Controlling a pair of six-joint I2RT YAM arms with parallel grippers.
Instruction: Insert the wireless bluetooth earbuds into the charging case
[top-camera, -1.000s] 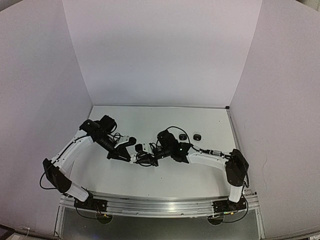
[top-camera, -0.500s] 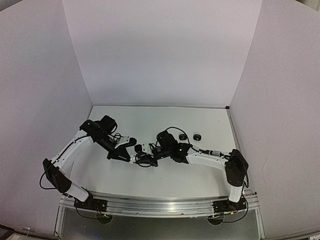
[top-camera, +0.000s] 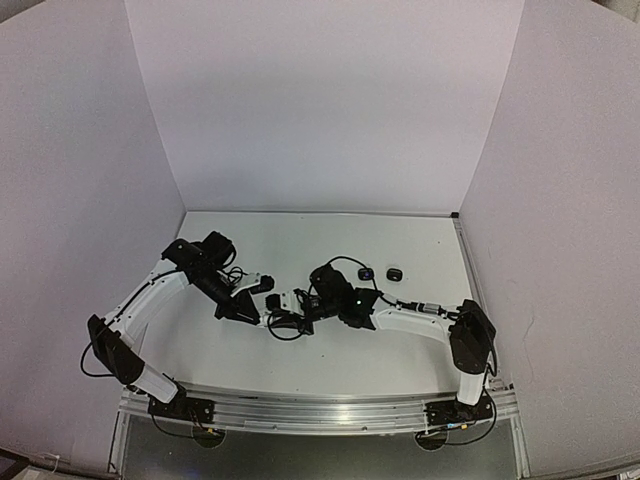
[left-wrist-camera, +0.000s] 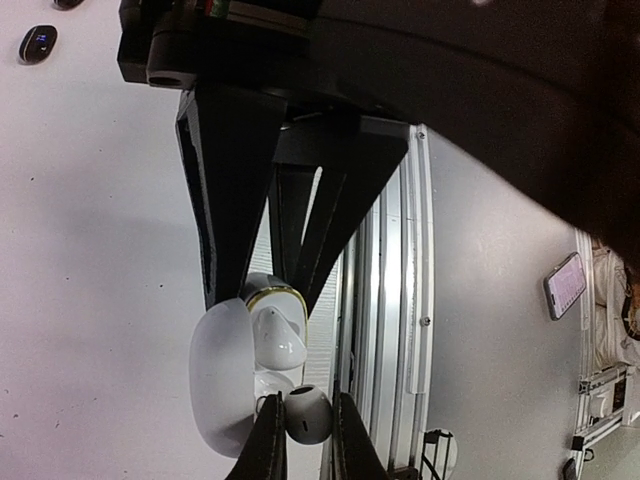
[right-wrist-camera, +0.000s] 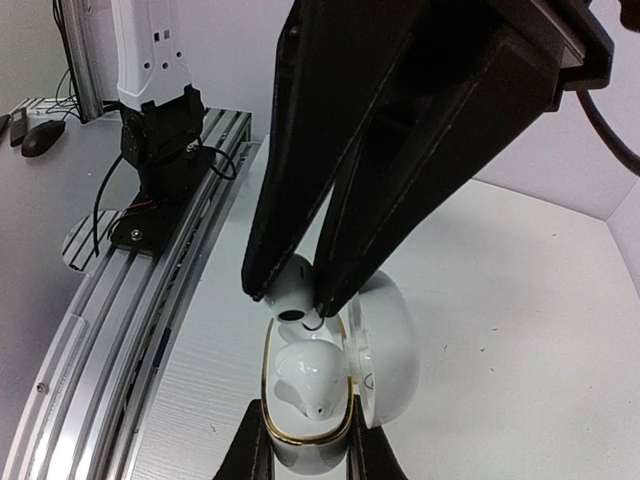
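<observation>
Holds, in the right gripper (left-wrist-camera: 268, 298), the open white charging case (right-wrist-camera: 388, 340) by its gold-rimmed base, fingers pressed against both sides, with one white earbud (right-wrist-camera: 303, 375) seated inside. Pinches, in the left gripper (right-wrist-camera: 290, 297) just to the left, a second white earbud (right-wrist-camera: 287, 283) between closed-in fingertips directly over the open case; cannot tell whether touching the rim. Farther right, shows two small black cases (top-camera: 366, 274) side by side on the table (top-camera: 420, 235), apart from both grippers.

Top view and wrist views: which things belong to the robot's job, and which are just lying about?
In the job: open white charging case in the right gripper; seated white earbud; second white earbud in the left gripper.
Lying about: two small black cases on the table.
</observation>
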